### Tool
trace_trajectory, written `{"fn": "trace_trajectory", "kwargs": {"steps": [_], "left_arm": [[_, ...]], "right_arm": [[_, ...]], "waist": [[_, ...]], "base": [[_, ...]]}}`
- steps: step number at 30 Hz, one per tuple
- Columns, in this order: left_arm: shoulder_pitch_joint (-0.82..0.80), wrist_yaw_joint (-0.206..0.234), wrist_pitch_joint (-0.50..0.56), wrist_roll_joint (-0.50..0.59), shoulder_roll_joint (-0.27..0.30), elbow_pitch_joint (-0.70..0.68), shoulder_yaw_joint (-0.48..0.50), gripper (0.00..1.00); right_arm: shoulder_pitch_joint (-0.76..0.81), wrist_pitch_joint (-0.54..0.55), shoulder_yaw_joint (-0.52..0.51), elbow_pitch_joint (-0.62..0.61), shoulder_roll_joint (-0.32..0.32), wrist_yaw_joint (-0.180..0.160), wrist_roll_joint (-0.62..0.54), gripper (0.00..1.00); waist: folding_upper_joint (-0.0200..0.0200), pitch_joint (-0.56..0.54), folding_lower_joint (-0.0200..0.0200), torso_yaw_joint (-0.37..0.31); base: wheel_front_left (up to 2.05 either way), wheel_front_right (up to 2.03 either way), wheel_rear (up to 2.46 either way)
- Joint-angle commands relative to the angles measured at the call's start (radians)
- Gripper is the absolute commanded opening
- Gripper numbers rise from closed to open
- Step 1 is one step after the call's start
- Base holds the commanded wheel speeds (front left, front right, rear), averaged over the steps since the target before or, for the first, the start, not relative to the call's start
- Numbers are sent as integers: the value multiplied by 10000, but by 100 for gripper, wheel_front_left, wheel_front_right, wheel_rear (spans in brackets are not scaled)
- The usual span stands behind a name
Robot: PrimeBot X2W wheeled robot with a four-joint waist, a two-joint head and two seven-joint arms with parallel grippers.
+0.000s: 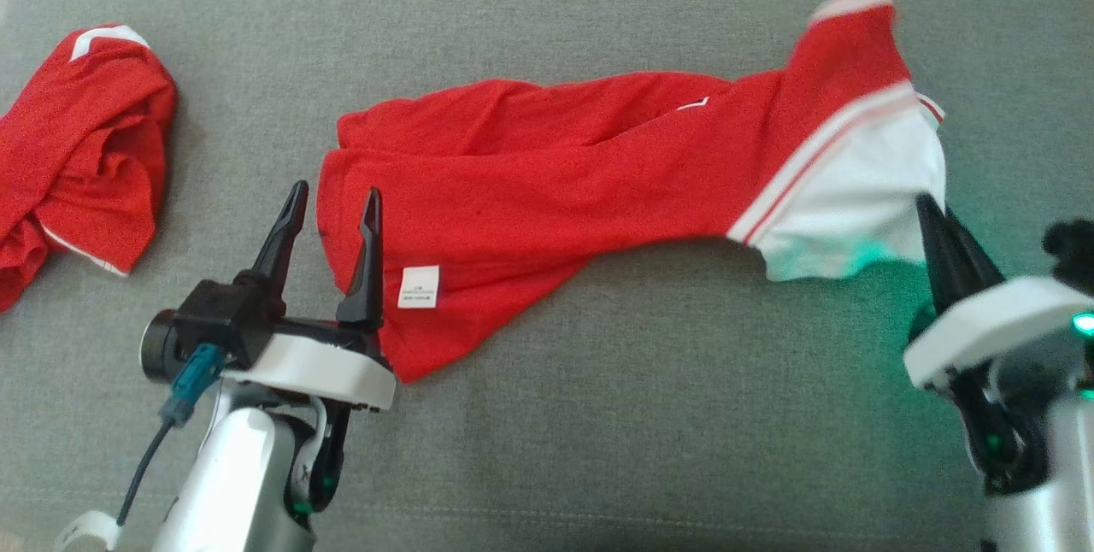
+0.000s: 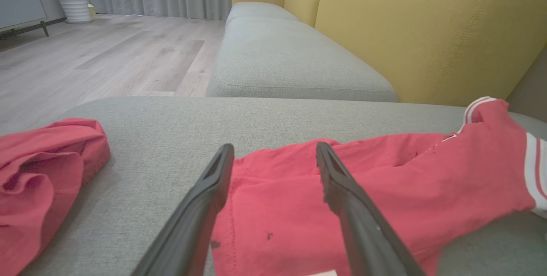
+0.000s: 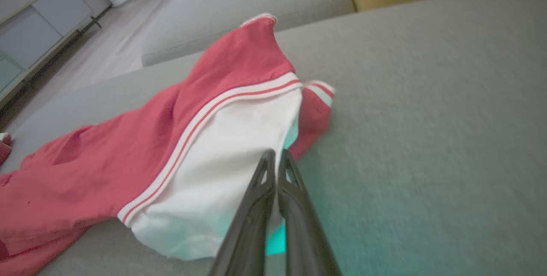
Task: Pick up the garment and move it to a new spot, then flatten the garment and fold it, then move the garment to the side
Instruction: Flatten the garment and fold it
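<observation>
The garment (image 1: 555, 167) is a red shirt with a white, stripe-trimmed panel, stretched across the grey cushion (image 1: 641, 415). My right gripper (image 1: 927, 206) is shut on the white panel's edge at the right, and the cloth rises slightly there. In the right wrist view the closed fingers of that gripper (image 3: 277, 153) pinch the white fabric of the garment (image 3: 213, 148). My left gripper (image 1: 336, 190) is open at the garment's left hem. One finger is over the red cloth, the other over bare cushion. The left wrist view shows the hem of the garment (image 2: 384, 190) between the spread fingers of the left gripper (image 2: 274, 147).
A second crumpled red garment (image 1: 77, 150) lies at the cushion's far left, also visible in the left wrist view (image 2: 38, 173). Beyond the cushion stand a yellow sofa back (image 2: 427, 32), a grey sofa seat (image 2: 290, 58) and wooden floor (image 2: 107, 54).
</observation>
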Motion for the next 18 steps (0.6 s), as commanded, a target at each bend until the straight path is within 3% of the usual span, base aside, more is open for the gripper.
{"fn": "trace_trajectory", "kwargs": {"steps": [1, 5, 9, 10, 11, 12, 18], "left_arm": [[-145, -33, -118, 60, 131, -344, 373, 100], [-133, -56, -119, 80, 122, -380, 366, 100], [-127, -68, -119, 84, 123, -378, 384, 100], [-125, -75, -119, 83, 126, -366, 386, 100], [-126, -84, -119, 80, 138, -355, 399, 100], [-129, -91, -119, 79, 150, -342, 411, 100], [-70, -68, -119, 67, 227, -288, 490, 100]], "right_arm": [[97, 306, -47, -562, 82, 77, 251, 0], [776, 881, -667, -796, 200, 77, 604, 0], [975, 789, -958, -525, 244, 77, 629, 0], [952, 706, -958, -419, 248, 77, 644, 11], [907, 577, -956, -329, 252, 77, 695, 71], [855, 407, -951, -244, 254, 77, 755, 100], [611, -1080, -733, -521, 257, 77, 365, 100]], "waist": [[-1, -6, 0, -22], [-1, 13, 0, -21], [-1, 50, 0, -38], [-1, 49, 0, -43], [-1, 52, 0, -52], [-1, 48, 0, -57], [-1, -64, 0, -111]], "base": [[0, 0, 0], [0, 0, 0], [0, 0, 0], [0, 0, 0], [0, 0, 0], [0, 0, 0], [0, 0, 0]]}}
